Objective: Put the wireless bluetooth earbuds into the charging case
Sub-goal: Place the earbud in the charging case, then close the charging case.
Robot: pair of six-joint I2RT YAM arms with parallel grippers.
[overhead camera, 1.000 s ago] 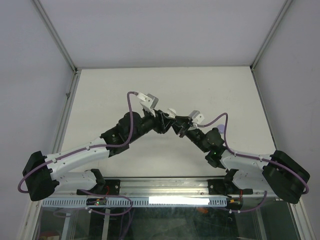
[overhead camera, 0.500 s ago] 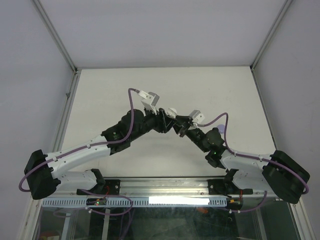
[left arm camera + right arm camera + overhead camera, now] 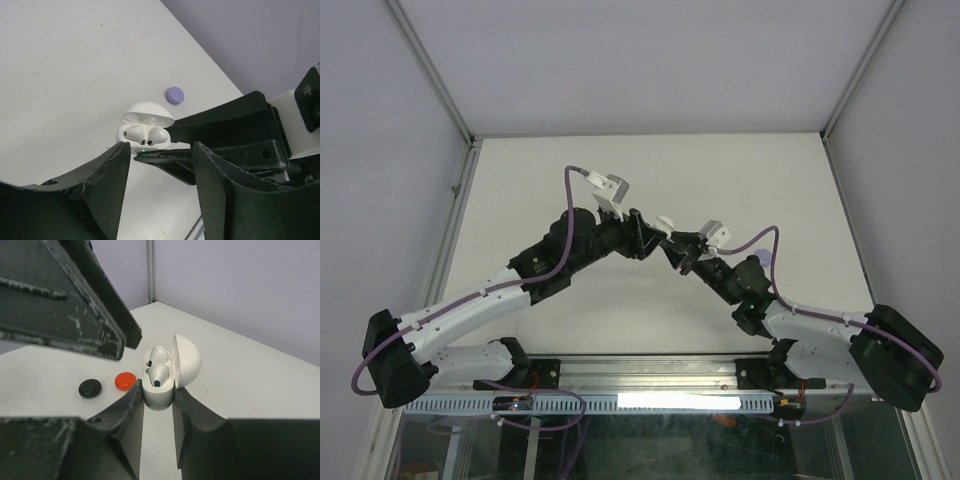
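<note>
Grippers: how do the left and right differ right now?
The left gripper is open and holds nothing; the right gripper is shut on the case. The left gripper hovers close by the case; the right gripper clamps its base. Both face the case from opposite sides.

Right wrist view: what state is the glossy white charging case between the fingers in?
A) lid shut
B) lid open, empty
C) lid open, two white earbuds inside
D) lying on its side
C: the glossy white charging case, clamped upright by the right gripper, has its lid swung back and two white earbuds seated inside.
</note>
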